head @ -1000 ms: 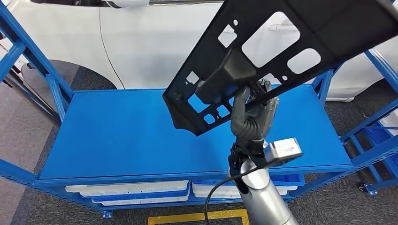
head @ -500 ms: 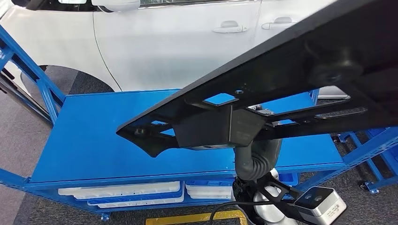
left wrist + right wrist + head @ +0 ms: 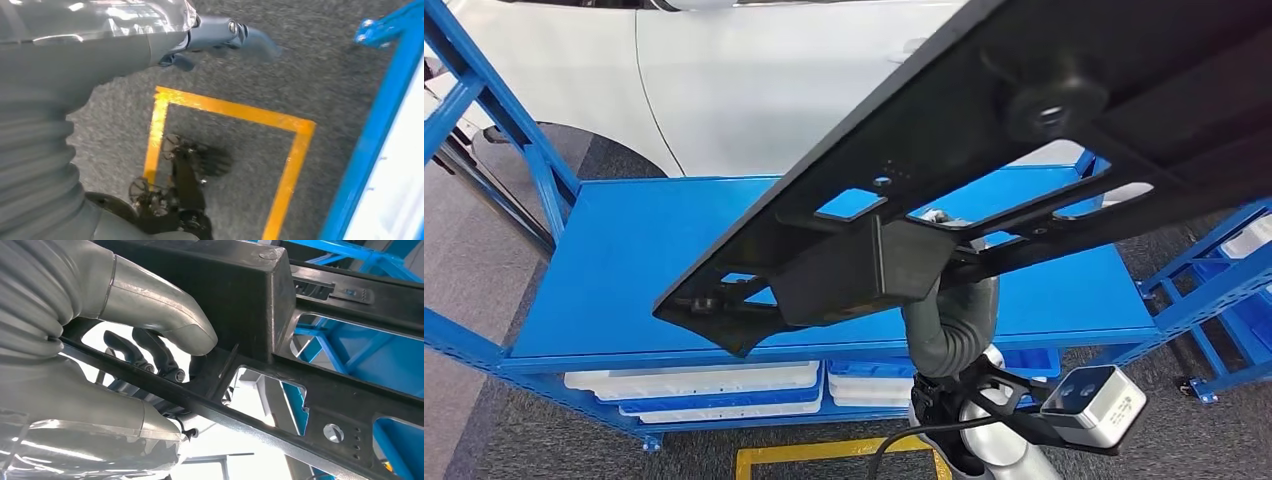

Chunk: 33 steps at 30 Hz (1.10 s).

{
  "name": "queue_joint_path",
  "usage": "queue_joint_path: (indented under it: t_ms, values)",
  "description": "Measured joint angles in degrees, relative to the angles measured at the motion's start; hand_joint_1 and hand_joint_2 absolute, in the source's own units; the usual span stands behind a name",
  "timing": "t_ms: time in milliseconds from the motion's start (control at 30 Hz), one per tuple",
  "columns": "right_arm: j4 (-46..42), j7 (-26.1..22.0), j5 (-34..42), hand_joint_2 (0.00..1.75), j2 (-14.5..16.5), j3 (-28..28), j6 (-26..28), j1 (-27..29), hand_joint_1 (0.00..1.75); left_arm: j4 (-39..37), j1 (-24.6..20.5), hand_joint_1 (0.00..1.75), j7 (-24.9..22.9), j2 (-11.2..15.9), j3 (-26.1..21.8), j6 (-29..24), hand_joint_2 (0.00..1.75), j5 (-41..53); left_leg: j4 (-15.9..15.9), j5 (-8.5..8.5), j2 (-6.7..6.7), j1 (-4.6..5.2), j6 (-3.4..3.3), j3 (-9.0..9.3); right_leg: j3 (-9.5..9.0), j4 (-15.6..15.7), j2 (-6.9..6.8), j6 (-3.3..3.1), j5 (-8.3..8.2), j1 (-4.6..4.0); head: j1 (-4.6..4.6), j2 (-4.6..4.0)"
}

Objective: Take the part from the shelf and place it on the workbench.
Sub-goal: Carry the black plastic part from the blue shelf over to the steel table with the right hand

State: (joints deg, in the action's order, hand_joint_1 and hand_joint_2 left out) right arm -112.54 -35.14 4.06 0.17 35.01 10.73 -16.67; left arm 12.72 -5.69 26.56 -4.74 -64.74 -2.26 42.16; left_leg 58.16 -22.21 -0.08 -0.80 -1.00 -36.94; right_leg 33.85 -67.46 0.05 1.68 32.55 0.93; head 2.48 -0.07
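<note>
**Part lifted clear of the shelf, carry to the worktop not yet made**

The right hand is clamped on the black plastic panel: in the right wrist view the thick grey thumb presses against the boxy block moulded into the panel, while the darker fingers hook through an opening on the other side of a thin rib. In the head view the hand sits at about 6 o'clock, under the panel, with the ribbed wrist cover rising up into the block and the silver forearm coming in from the bottom edge. The wrist looks bent upward, so the panel is carried overhead-style, held up close to the camera.

The panel itself spans from roughly 8 o'clock to 2 o'clock, tilted, its low pointed end at the left and its high end running off the frame at upper right. It touches nothing but the hand and hangs above the blue shelf, which lies beneath it.

The left hand hangs at the robot's side over grey carpet and a yellow floor marking; its fingers hold nothing, though whether they are curled or spread I cannot tell.

As I judge it, the pick is done. Turning away, reaching the workbench and setting the panel down all remain.
</note>
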Motion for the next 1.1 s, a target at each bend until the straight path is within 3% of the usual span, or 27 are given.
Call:
queue_joint_path:
  t_ms: [67, 100, 200, 233, 300, 367, 400, 433, 467, 533, 600, 667, 733, 767, 800, 867, 900, 933, 967, 1033, 1100]
  values:
    - [-0.12, 0.12, 0.2, 1.75, 0.09, 0.0, -0.39, 0.09, 1.75, 0.0, 0.14, 0.0, -0.48, -0.07, -0.21, -0.27, 1.75, -0.02, 0.35, 0.67, -0.07, 0.04, 0.6, -0.82, -4.49, 6.98, 0.06, -0.36, -1.7, -0.15, 0.01, 0.01]
    - [-0.17, 0.1, 0.22, 1.75, 0.14, 0.0, -0.53, 0.15, 1.75, 0.0, 0.19, 0.0, -0.68, -0.07, -0.34, -0.41, 1.75, -0.02, 0.43, 1.0, -0.1, 0.07, 0.98, -1.0, -5.41, 8.75, 0.13, -0.65, -1.88, -0.3, 0.01, 0.01]
    - [-0.23, 0.06, 0.26, 1.75, 0.32, 0.0, -0.65, 0.3, 1.75, 0.0, 0.37, 0.0, -1.17, -0.06, -0.77, -0.66, 1.75, -0.02, 0.22, 1.92, -0.16, -0.02, 2.12, -1.28, -4.7, 9.29, 0.21, -1.82, -2.8, -0.51, 0.0, 0.0]
    - [-0.23, 0.04, 0.26, 1.75, 0.4, 0.0, -0.66, 0.32, 1.75, 0.0, 0.43, 0.0, -1.36, -0.05, -0.87, -0.69, 1.75, -0.02, 0.71, 1.1, -0.16, -0.1, 2.44, -1.63, -4.24, 9.35, 0.13, -2.27, -3.41, -0.43, 0.0, 0.0]
    - [-0.22, -0.07, 0.27, 1.75, 0.61, 0.0, -0.67, 0.33, 1.75, 0.0, 0.49, 0.0, -1.88, -0.04, -0.98, -0.77, 1.75, -0.03, 4.62, -3.7, -0.15, -0.26, 2.92, -2.88, -3.02, 9.51, -0.08, -3.04, -4.71, -0.3, 0.0, 0.0]
    - [-0.2, -0.2, 0.31, 1.75, 0.72, 0.0, -0.69, 0.38, 1.75, 0.0, 0.47, 0.0, -2.44, -0.02, -1.09, -0.78, 1.75, -0.09, 11.5, -9.35, -0.13, -0.29, 3.27, -4.12, -1.53, 9.46, -0.13, -3.39, -5.88, -0.48, 0.01, 0.0]
    - [-0.19, -0.23, 0.38, 1.75, 0.72, 0.0, -0.69, 0.4, 1.75, 0.0, 0.45, 0.0, -2.63, 0.01, -1.17, -0.78, 1.75, -0.13, 14.3, -10.48, -0.13, -0.3, 3.37, -4.19, -0.73, 9.41, -0.15, -3.44, -6.47, -0.59, 0.01, 0.0]
    - [-0.17, -0.25, 0.48, 1.75, 0.74, 0.0, -0.7, 0.41, 1.75, 0.0, 0.43, 0.0, -2.85, 0.08, -1.26, -0.79, 1.75, -0.18, 15.67, -10.23, -0.14, -0.3, 3.4, -3.56, 0.12, 9.32, -0.15, -3.42, -7.06, -0.69, 0.01, 0.0]
    - [-0.16, -0.26, 0.64, 1.75, 0.78, 0.0, -0.71, 0.41, 1.75, 0.0, 0.42, 0.0, -3.12, 0.17, -1.33, -0.8, 1.75, -0.2, 15.25, -8.93, -0.14, -0.29, 3.33, -2.11, 0.96, 9.2, -0.15, -3.36, -7.63, -0.76, 0.0, 0.0]
    - [-0.17, -0.15, 1.04, 1.75, 0.94, 0.0, -0.54, 0.24, 1.75, 0.01, 0.32, 0.0, -4.13, 0.41, -1.44, -1.03, 1.75, -0.16, 9.37, -6.57, -0.16, -0.21, 2.81, 3.23, 2.38, 8.92, -0.11, -3.11, -8.64, -0.88, 0.01, 0.01]
    - [-0.13, 0.13, 1.59, 1.75, 1.03, 0.0, -0.04, -0.37, 1.75, 0.03, 0.11, 0.0, -5.48, 0.67, -1.5, -1.41, 1.75, -0.07, 1.91, -7.14, -0.2, 0.08, 2.09, 8.41, 3.15, 8.78, -0.15, -2.59, -9.6, -0.99, 0.0, 0.01]
    - [0.14, 0.23, 2.43, 1.75, 0.92, 0.0, 0.41, -1.3, 1.75, 0.04, 0.0, 0.0, -6.61, 0.88, -1.6, -1.57, 1.75, 0.05, -1.28, -7.72, -0.22, 0.49, 1.43, 9.86, 3.38, 9.04, -0.26, -1.85, -10.67, -0.91, 0.0, 0.01]
    - [0.66, -0.09, 3.26, 1.75, 0.5, -0.01, 0.6, -2.04, 1.75, 0.04, 0.15, 0.0, -7.31, 0.96, -1.67, -1.46, 1.75, 0.15, -1.7, -6.56, 0.0, 0.38, 0.66, 9.16, 3.72, 8.91, -0.23, -1.11, -10.55, -0.73, 0.0, 0.01]
    - [0.91, -0.28, 3.52, 1.75, 0.19, -0.02, 0.64, -2.26, 1.75, 0.04, 0.21, 0.0, -7.51, 0.98, -1.69, -1.38, 1.75, 0.23, -1.9, -5.85, 0.15, 0.26, 0.24, 8.69, 4.21, 7.82, -0.18, -0.81, -9.02, -0.67, 0.0, 0.01]
    - [1.16, -0.45, 3.66, 1.75, -0.12, -0.02, 0.67, -2.41, 1.75, 0.04, 0.24, 0.0, -7.64, 0.99, -1.69, -1.32, 1.75, 0.28, -2.04, -5.12, 0.3, 0.14, -0.1, 8.02, 5.01, 5.59, -0.13, -0.54, -6.46, -0.59, -0.01, 0.0]
    - [1.58, -0.85, 3.86, 1.75, -0.76, -0.01, 0.84, -2.66, 1.75, 0.04, 0.24, 0.0, -7.83, 1.01, -1.7, -1.1, 1.75, 0.37, -1.92, -3.76, 0.38, 0.21, -0.42, 6.28, 6.87, -1.38, -0.09, -0.14, -0.81, -0.43, 0.0, 0.0]
    - [1.79, -1.08, 4.1, 1.75, -1.18, 0.01, 1.04, -2.88, 1.75, 0.03, 0.25, 0.0, -7.91, 1.01, -1.71, -0.9, 1.75, 0.37, -1.78, -3.09, 0.4, 0.23, -0.39, 5.28, 7.4, -4.66, -0.09, 0.03, 0.48, -0.36, -0.01, 0.0]
    - [2.01, -1.32, 4.55, 1.75, -1.75, 0.04, 1.27, -3.24, 1.75, 0.03, 0.28, 0.0, -7.98, 1.0, -1.72, -0.66, 1.75, 0.37, -1.56, -2.45, 0.43, 0.23, -0.32, 4.24, 7.26, -6.6, -0.09, 0.17, 0.27, -0.28, -0.01, 0.0]
    - [2.27, -1.56, 5.23, 1.75, -2.45, 0.08, 1.53, -3.74, 1.75, 0.03, 0.3, 0.0, -8.02, 0.99, -1.73, -0.41, 1.75, 0.37, -1.25, -1.88, 0.45, 0.21, -0.21, 3.16, 6.22, -6.7, -0.1, 0.25, -1.12, -0.2, 0.0, 0.0]
    - [2.77, -2.09, 6.84, 1.75, -3.9, 0.13, 2.02, -4.99, 1.75, 0.03, 0.31, 0.0, -8.03, 0.98, -1.75, -0.04, 1.75, 0.36, -0.41, -0.91, 0.48, 0.16, 0.15, 1.14, 1.35, -1.4, -0.11, 0.19, -3.76, -0.06, 0.01, 0.01]
    - [3.12, -2.59, 8.14, 1.75, -5.02, 0.14, 2.36, -6.07, 1.75, 0.02, 0.33, 0.0, -8.02, 0.98, -1.77, 0.2, 1.75, 0.4, 0.33, -0.1, 0.44, 0.26, 0.68, -0.14, -3.86, 6.17, -0.08, -0.29, -3.05, -0.23, 0.01, 0.01]
